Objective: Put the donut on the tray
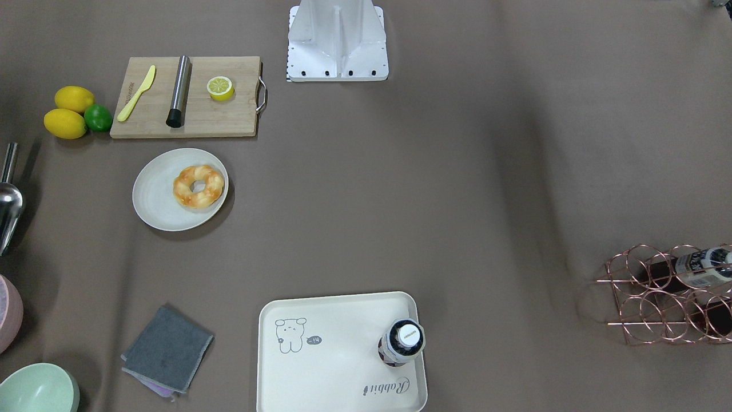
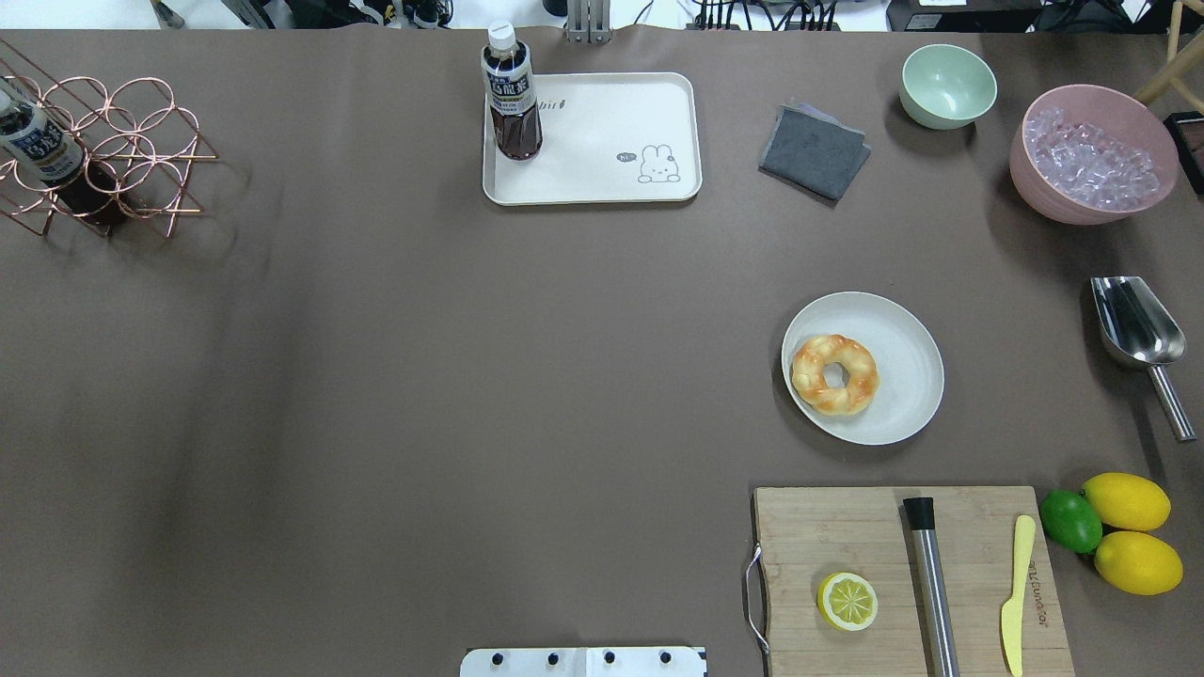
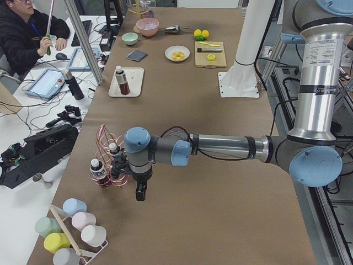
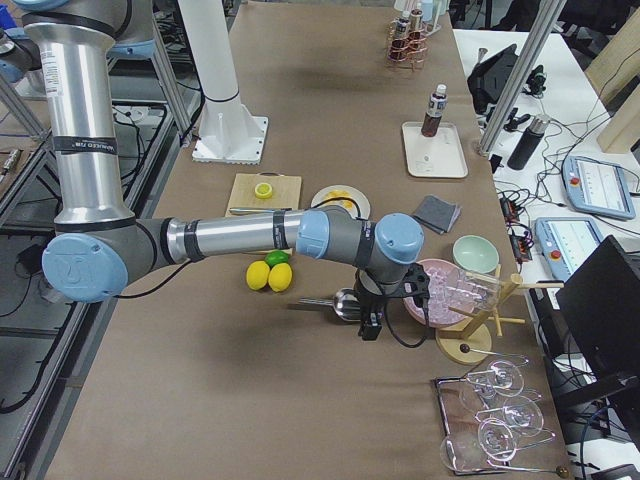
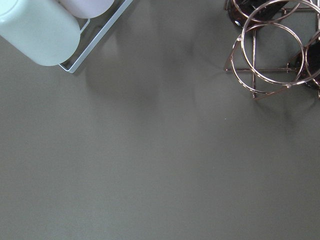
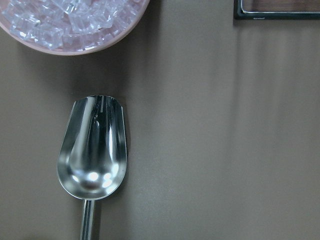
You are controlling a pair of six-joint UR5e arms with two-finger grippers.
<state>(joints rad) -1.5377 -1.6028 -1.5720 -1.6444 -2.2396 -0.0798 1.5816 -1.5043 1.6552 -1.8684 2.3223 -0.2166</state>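
The donut [image 2: 834, 374] is a golden twisted ring lying on a round off-white plate [image 2: 903, 367]; it also shows in the front-facing view [image 1: 198, 185]. The cream tray [image 2: 602, 141] with the rabbit drawing sits at the table's far side, with a dark drink bottle [image 2: 513, 94] standing upright in one corner. My left gripper [image 3: 141, 193] shows only in the left side view, above the table by the copper wire rack; I cannot tell its state. My right gripper [image 4: 370, 325] shows only in the right side view, above the metal scoop; I cannot tell its state.
A wooden cutting board [image 2: 903, 583] holds a lemon half [image 2: 847, 601], a steel tube and a yellow knife. Lemons and a lime [image 2: 1119, 531], a metal scoop [image 2: 1133, 324], a pink ice bowl [image 2: 1091, 155], a green bowl [image 2: 946, 86], a grey cloth [image 2: 814, 152] and a wire rack [image 2: 94, 150] stand around.
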